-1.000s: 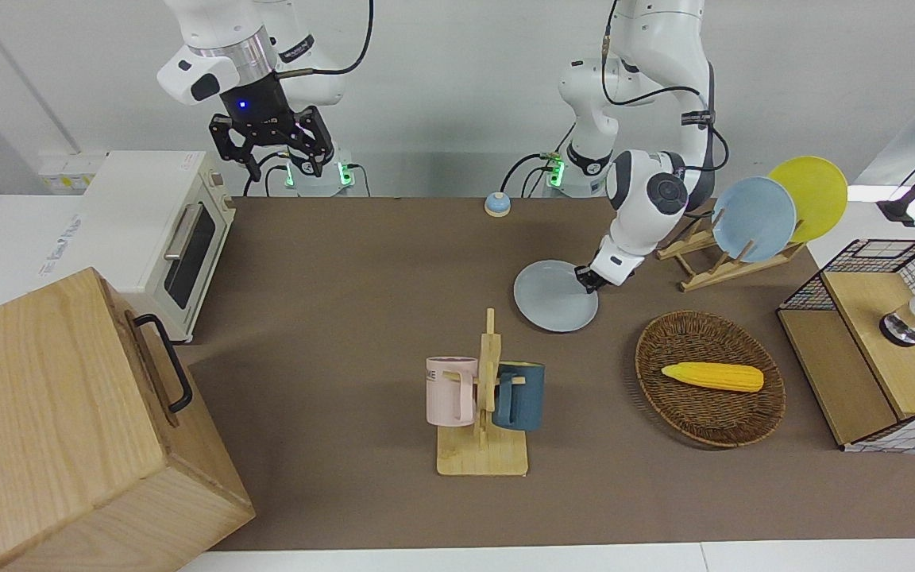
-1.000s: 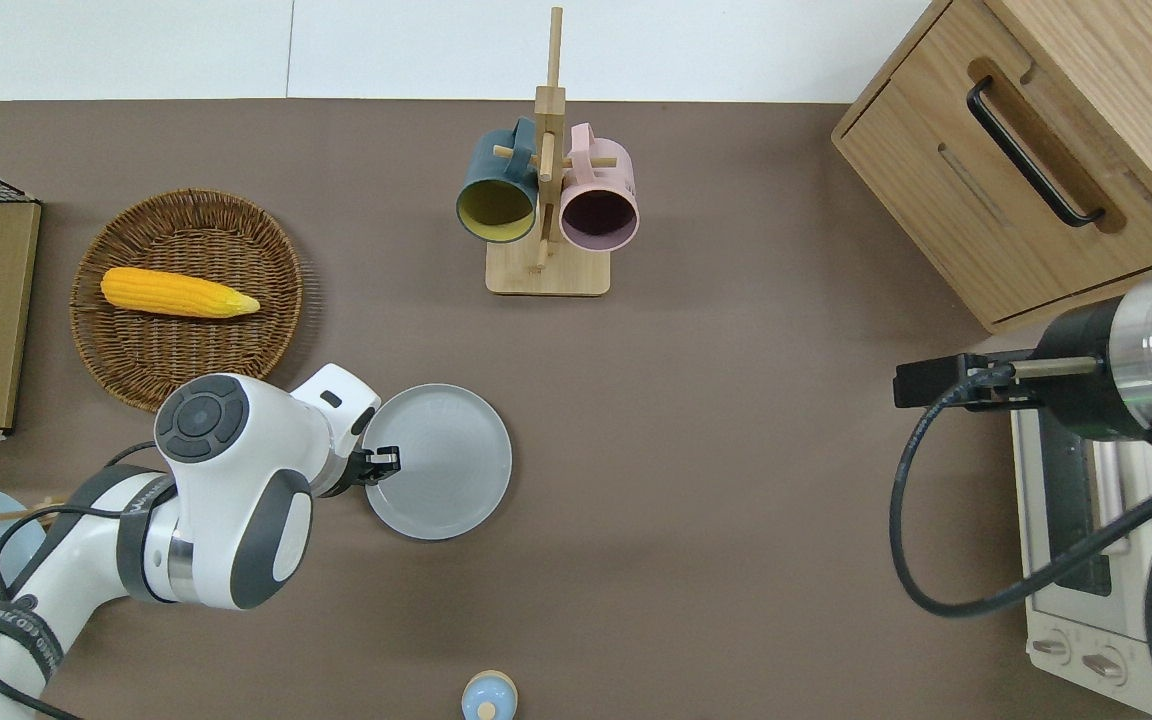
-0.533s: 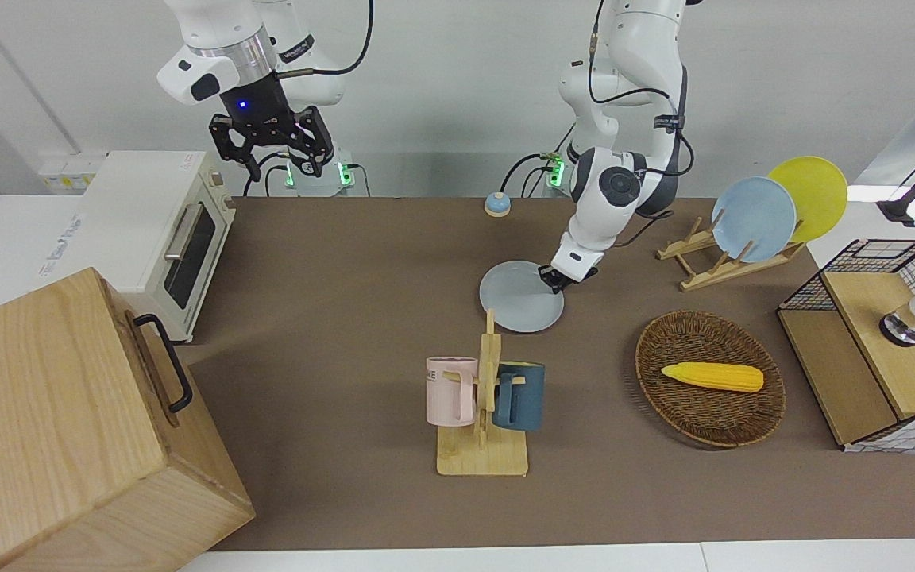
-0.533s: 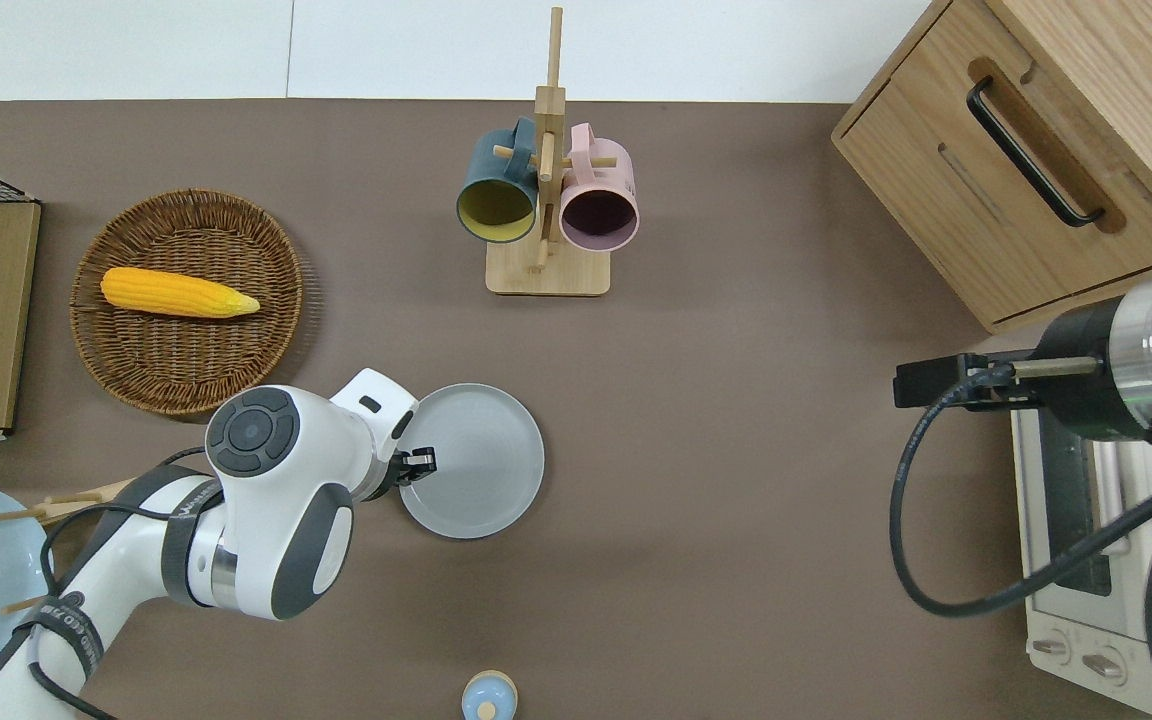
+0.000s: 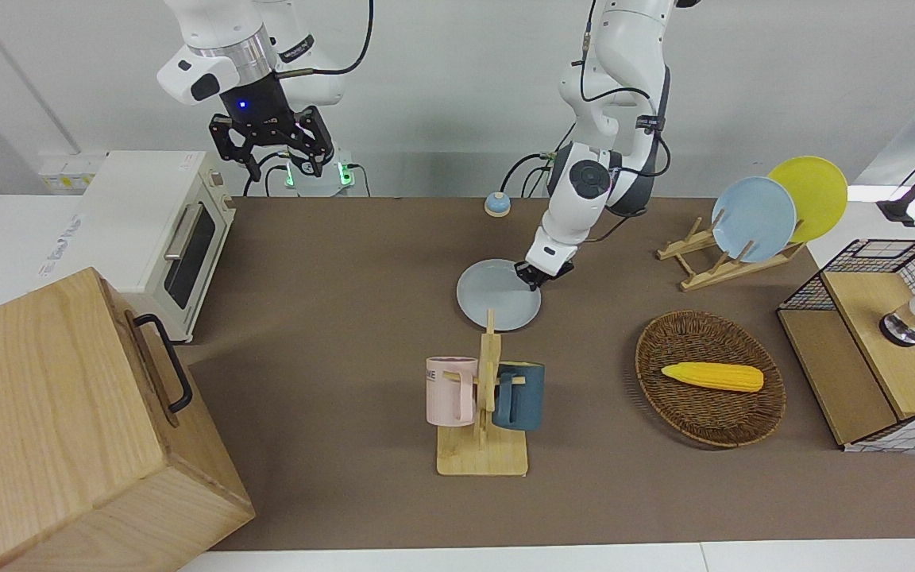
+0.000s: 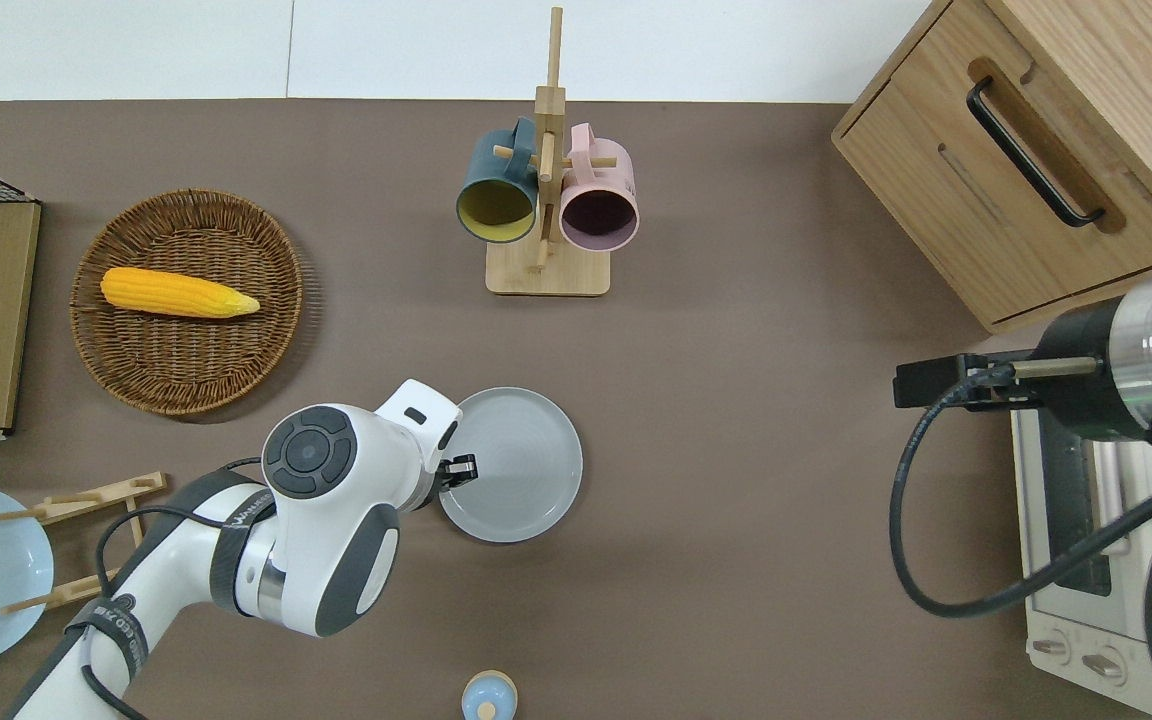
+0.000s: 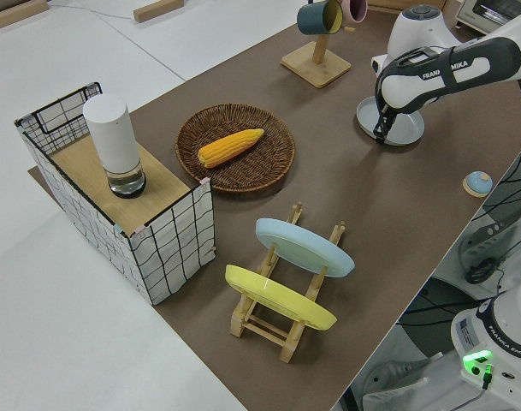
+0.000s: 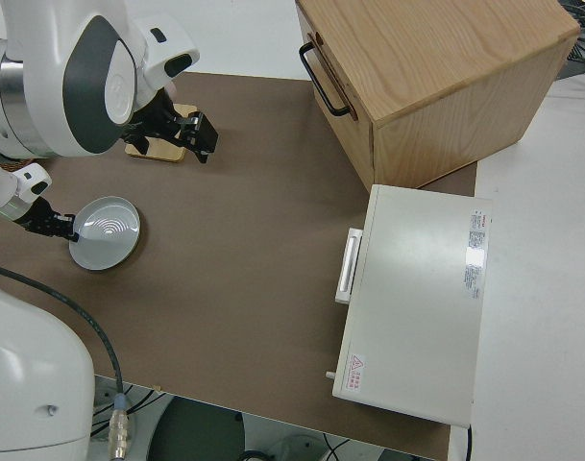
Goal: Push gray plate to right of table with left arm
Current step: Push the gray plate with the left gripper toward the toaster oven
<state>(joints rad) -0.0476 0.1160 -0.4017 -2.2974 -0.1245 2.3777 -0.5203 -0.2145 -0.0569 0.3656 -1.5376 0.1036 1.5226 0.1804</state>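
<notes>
The gray plate point(image 5: 493, 298) point(image 6: 521, 470) point(image 7: 399, 128) point(image 8: 108, 233) lies flat on the brown table point(image 5: 330, 262), near the table's middle and nearer to the robots than the mug rack. My left gripper point(image 5: 535, 274) point(image 6: 462, 468) point(image 8: 60, 226) is shut and low. It holds the plate's rim on the side toward the left arm's end of the table. The white left arm point(image 6: 326, 500) leans over the table beside the plate. My right gripper point(image 5: 271, 151) is open and parked.
A wooden mug rack point(image 5: 483, 413) point(image 6: 546, 200) with a pink and a teal mug stands farther from the robots than the plate. A wicker basket point(image 5: 710, 413) holds a corn cob. A plate rack point(image 5: 723, 266), wire crate point(image 5: 874, 342), toaster oven point(image 5: 164, 230), wooden cabinet point(image 5: 68, 429) and small bell point(image 5: 496, 204) are also here.
The left arm has slid the gray plate steadily toward the right arm's end of the table, the gripper staying at its rim. The right arm has not moved.
</notes>
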